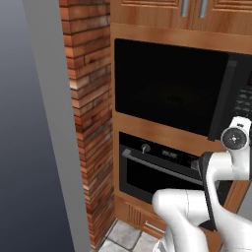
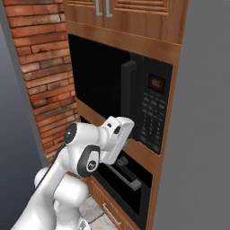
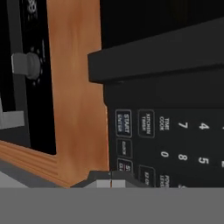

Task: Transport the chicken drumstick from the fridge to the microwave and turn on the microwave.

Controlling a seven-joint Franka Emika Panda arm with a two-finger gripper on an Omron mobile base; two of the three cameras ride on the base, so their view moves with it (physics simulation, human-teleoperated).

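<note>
Black boxy built-in microwave (image 2: 117, 94) set in wooden cabinet wall, dark window door shut, red digital display lit above keypad. Hand (image 3: 110, 180) closed, empty, tips pressed together short of keypad (image 3: 168, 144), in front of its lower edge. Black oven with bar handle (image 1: 157, 170) below microwave. Red brick wall (image 1: 88, 113) left.

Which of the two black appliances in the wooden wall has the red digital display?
The upper one, the microwave: its keypad panel carries the red display. The oven below has knobs and a bar handle instead.
</note>
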